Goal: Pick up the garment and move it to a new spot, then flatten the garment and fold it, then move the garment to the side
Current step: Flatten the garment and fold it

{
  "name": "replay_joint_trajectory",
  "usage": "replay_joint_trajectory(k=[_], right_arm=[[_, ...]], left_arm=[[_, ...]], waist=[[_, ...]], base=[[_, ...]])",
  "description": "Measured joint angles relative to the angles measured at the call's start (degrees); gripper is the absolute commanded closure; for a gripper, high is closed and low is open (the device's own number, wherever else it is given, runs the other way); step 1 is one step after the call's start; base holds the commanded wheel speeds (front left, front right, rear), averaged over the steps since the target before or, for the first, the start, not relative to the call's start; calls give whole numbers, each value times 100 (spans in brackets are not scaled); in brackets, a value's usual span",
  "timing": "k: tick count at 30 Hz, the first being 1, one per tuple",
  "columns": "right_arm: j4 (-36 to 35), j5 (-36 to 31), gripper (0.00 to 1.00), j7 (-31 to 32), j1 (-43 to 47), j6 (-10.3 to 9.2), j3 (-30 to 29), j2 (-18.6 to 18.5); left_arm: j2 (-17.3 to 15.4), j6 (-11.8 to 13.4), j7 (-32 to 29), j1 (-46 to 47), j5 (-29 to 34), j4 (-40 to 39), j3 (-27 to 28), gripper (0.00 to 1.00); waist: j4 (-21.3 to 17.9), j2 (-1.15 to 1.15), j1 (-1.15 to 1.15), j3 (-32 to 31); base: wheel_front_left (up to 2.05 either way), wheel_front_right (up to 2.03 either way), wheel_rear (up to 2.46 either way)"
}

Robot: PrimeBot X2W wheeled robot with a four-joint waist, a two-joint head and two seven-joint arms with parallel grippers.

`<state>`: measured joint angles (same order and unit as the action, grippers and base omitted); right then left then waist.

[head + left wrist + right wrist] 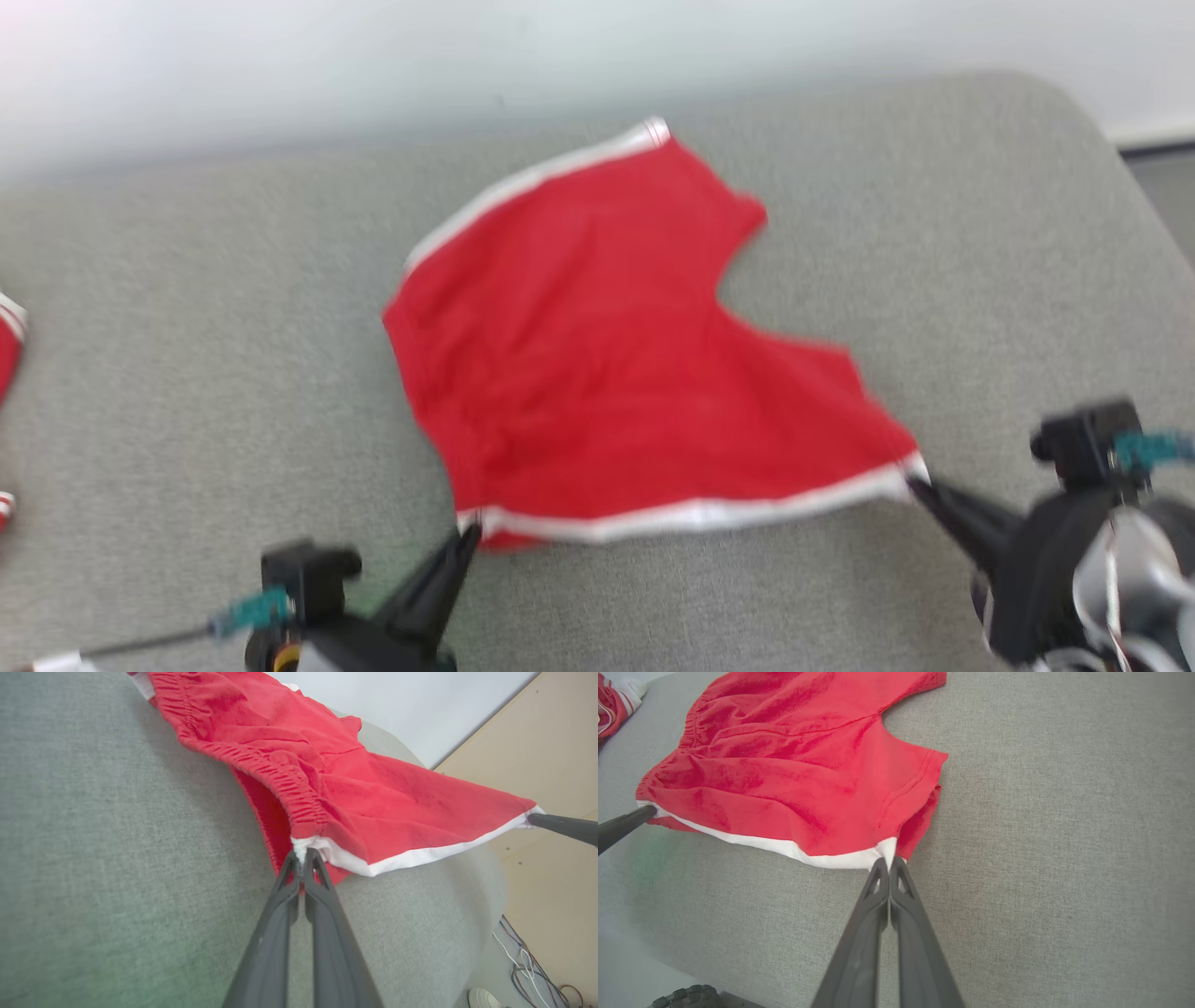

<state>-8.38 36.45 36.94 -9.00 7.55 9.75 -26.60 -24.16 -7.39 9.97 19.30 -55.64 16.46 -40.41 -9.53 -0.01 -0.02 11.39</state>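
Nearest to us, our left gripper (302,855) had its two dark fingers pressed together on the white corner beside the elastic waistband of the red fabric shorts with white side stripes (597,364), and our right gripper (888,862) was clamped in the same way on the other end of that white edge. The edge was drawn straight between them. Beyond it the shorts lay spread on the grey woven cushion (187,373) toward the pale wall (280,75), well apart from another red and white cloth (7,341) at the far left.

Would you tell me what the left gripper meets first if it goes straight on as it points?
Probably the shorts themselves: the left gripper is shut on their white-trimmed corner, with the cloth right ahead.
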Motion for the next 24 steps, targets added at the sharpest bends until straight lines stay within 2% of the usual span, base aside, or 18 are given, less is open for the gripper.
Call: replay_joint_trajectory(k=[5, 15, 19, 24], right_arm=[[-406, 248, 100, 463, 876, 0, -157, -194], [-838, 975, 100, 1077, 2099, 0, -523, -171], [-1023, 1053, 100, 1158, 2212, 0, -782, -158], [-1143, 1060, 100, 800, 1610, 0, -887, -215]], left_arm=[[-85, 43, -103, -533, -78, -96, -158, 100], [-361, 349, -479, -1190, -223, -530, -357, 100], [-415, 435, -500, -1234, -343, -758, -281, 100], [-367, 594, -389, -1030, -342, -964, -92, 100]], waist=[[72, 0, 0, -391], [236, 1, 1, -737], [305, 1, 1, -711], [416, 1, 2, -592]], base=[[0, 0, 0], [0, 0, 0], [0, 0, 0], [0, 0, 0]])
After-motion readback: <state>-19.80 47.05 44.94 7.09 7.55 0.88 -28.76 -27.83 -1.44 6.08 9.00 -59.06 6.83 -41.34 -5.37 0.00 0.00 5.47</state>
